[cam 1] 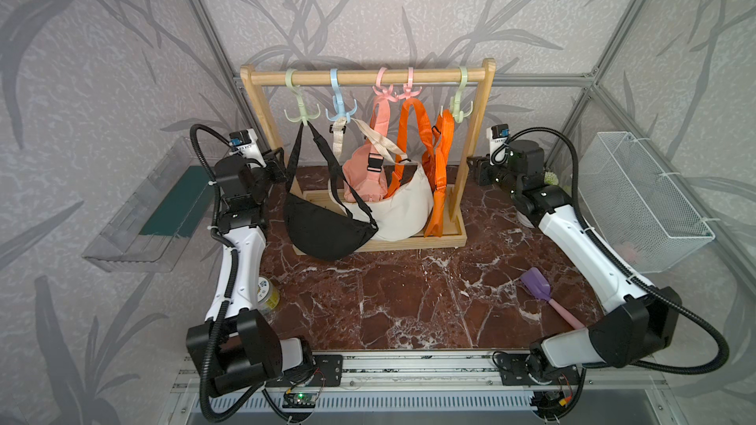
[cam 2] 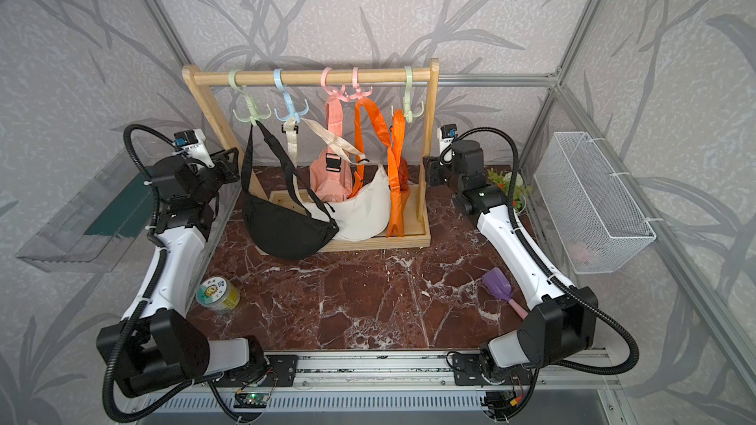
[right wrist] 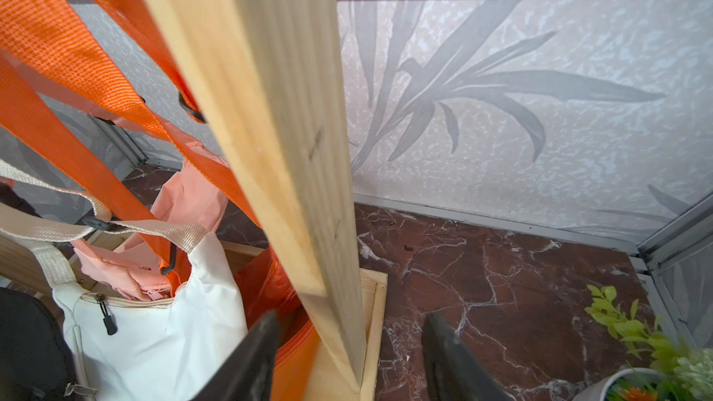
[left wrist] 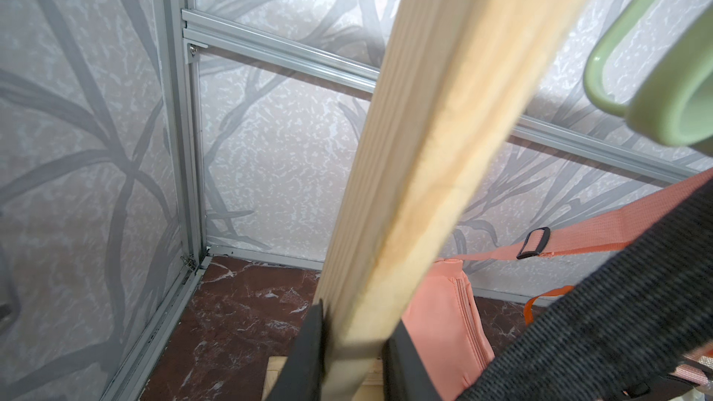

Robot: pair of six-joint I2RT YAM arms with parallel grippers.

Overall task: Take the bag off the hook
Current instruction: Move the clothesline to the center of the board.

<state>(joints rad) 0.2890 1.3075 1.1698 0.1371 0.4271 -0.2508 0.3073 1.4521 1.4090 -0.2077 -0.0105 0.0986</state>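
Note:
A wooden rack (cam 1: 368,76) carries coloured hooks. A black bag (cam 1: 323,231) hangs by its strap from the left green hook (cam 1: 302,114), a white bag (cam 1: 401,210) from the blue hook (cam 1: 340,110), and a pink bag (cam 1: 364,177) and an orange bag (cam 1: 439,181) from the pink hooks (cam 1: 384,91). My left gripper (left wrist: 355,322) is shut on the rack's left post (left wrist: 424,148), its fingers (left wrist: 304,352) pressed against the wood. My right gripper (right wrist: 351,322) is open and straddles the right post (right wrist: 293,148) without touching it.
A white wire basket (cam 1: 638,202) is fixed to the right wall and a clear tray (cam 1: 143,214) to the left wall. A purple scoop (cam 1: 540,288) lies front right, a round tin (cam 2: 217,294) front left, and a potted plant (right wrist: 648,360) behind the right arm.

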